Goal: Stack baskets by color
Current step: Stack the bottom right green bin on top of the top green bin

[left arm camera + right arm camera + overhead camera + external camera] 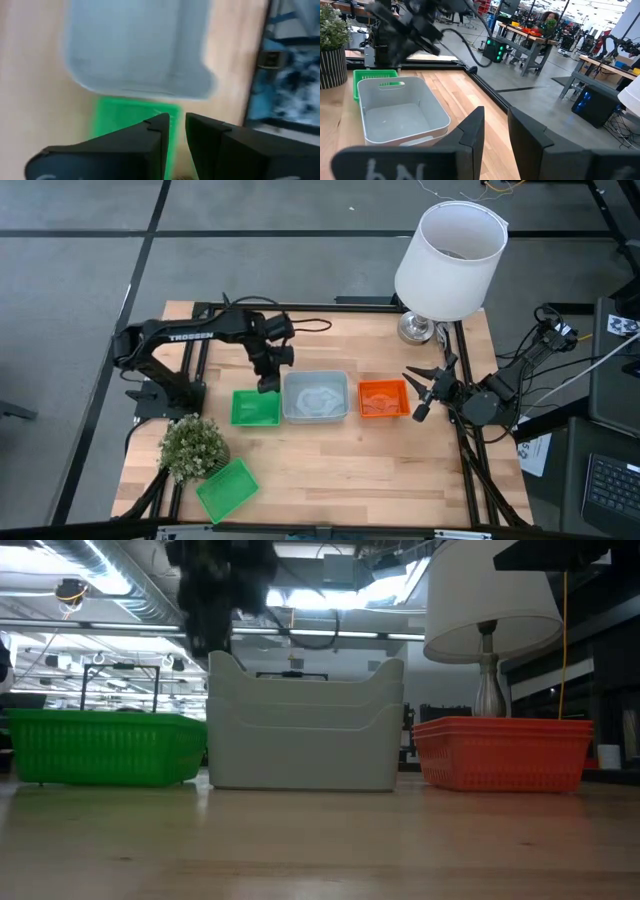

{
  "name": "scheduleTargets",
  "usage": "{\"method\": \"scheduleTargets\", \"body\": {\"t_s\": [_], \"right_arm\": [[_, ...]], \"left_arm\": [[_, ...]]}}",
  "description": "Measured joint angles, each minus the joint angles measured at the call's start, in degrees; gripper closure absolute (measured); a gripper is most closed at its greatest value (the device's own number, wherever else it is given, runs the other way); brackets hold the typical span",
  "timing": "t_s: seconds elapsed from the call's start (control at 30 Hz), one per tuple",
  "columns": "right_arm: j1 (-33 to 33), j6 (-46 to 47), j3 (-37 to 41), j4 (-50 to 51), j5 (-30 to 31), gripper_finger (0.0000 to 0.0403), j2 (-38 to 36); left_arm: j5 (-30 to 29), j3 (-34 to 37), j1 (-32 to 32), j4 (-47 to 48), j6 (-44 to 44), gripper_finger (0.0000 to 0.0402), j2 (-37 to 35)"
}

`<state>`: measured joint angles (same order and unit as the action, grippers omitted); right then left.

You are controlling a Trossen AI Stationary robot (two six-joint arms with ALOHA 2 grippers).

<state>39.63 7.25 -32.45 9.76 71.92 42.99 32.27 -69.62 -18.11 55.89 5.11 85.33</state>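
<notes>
Three baskets stand in a row across the table's middle: a green basket (256, 410) (100, 745), a pale grey-blue basket (316, 396) (305, 730) with stepped rims as of nested trays, and an orange basket (384, 399) (500, 752). Another green basket (227, 488) lies askew near the front left edge. My left gripper (268, 387) (177, 120) hangs slightly open over the far rim of the first green basket (130, 112), beside the grey one (135, 45), holding nothing. My right gripper (418, 394) (496, 112) waits open just right of the orange basket.
A small bushy plant (193, 445) stands at the front left, between the two green baskets. A white lamp (448, 250) rises at the far right, its base (418, 328) behind the orange basket. Bare wood (380, 470) lies in front of the row.
</notes>
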Motion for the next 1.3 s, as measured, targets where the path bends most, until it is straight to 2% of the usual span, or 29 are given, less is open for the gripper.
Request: {"method": "scheduleTargets", "body": {"t_s": [0.1,0.23,0.33,0.43,0.53,0.63,0.73,0.8,0.9,1.03,1.2,1.3], "right_arm": [[0.01,0.0,0.0,0.22,-0.02,0.0315,0.01],[0.01,0.09,0.0,0.97,-0.02,0.0315,0.01],[0.0,0.15,0.0,0.94,-0.01,0.0315,-0.01],[0.01,0.2,0.0,0.92,-0.02,0.0315,-0.01],[-0.01,0.2,0.0,0.9,-0.02,0.0315,0.01],[0.01,0.23,0.0,0.83,-0.01,0.0315,0.01],[0.01,1.6,0.0,0.81,-0.02,0.0315,0.01],[-0.01,2.33,0.0,0.83,-0.02,0.0315,0.01],[0.0,3.02,0.0,0.84,-0.02,0.0315,0.01],[0.01,3.04,0.0,0.83,-0.02,0.0315,0.01],[0.0,4.52,0.0,0.91,-0.09,0.0315,0.01],[0.01,4.52,0.0,0.94,-0.11,0.0315,0.01]], "left_arm": [[2.5,-3.32,2.94,5.27,3.95,0.0347,-1.14],[3.07,-7.48,9.43,13.64,10.92,0.0351,-2.77],[-0.51,-8.51,17.11,14.27,21.17,0.0356,-5.91],[-8.83,-8.45,27.04,12.0,31.58,0.0356,-7.46],[-21.47,-8.42,37.8,9.67,42.16,0.0352,-7.66],[-28.1,-8.44,47.19,8.77,49.22,0.034,-7.32],[-34.48,-8.41,53.45,6.48,54.61,0.0326,-5.56],[-38.03,-8.38,56.07,5.24,57.29,0.0319,-4.45],[-40.04,-8.38,58.83,4.89,59.63,0.031,-2.75],[-39.08,-8.38,59.19,5.12,60.83,0.0301,0.26],[-36.7,-8.38,59.27,5.1,55.96,0.0299,5.56],[-35.42,-8.38,59.1,5.1,48.26,0.0299,9.52]]}}
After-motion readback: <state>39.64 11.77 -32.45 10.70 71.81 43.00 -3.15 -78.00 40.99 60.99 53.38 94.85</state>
